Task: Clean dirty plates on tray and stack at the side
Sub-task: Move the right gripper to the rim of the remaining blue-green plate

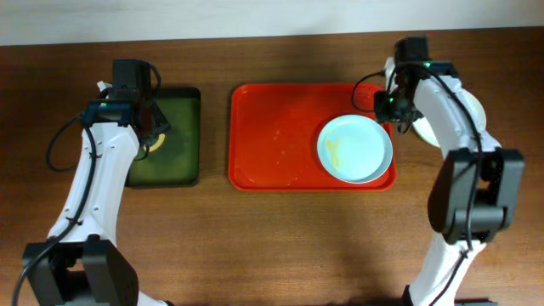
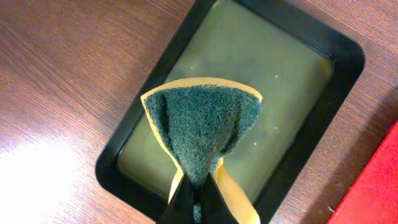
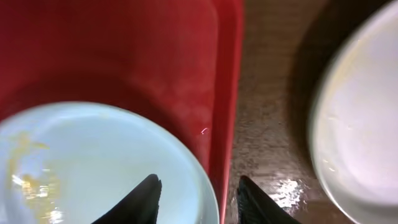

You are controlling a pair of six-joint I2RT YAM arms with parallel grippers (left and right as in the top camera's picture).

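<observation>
One pale aqua-blue plate (image 1: 355, 150) with yellowish smears lies at the right end of the red tray (image 1: 280, 136); it also fills the lower left of the right wrist view (image 3: 93, 162). A white plate (image 3: 360, 124) lies on the table right of the tray, mostly hidden under my right arm in the overhead view (image 1: 473, 110). My right gripper (image 3: 199, 193) is open, its fingers straddling the blue plate's right edge and the tray rim (image 3: 227, 93). My left gripper (image 2: 196, 202) is shut on a green-and-yellow sponge (image 2: 202, 121), held above the dark green tray (image 2: 323, 56).
The dark green tray (image 1: 174, 136) is empty and stands left of the red tray. Bare wooden table (image 1: 272, 246) lies in front of both trays.
</observation>
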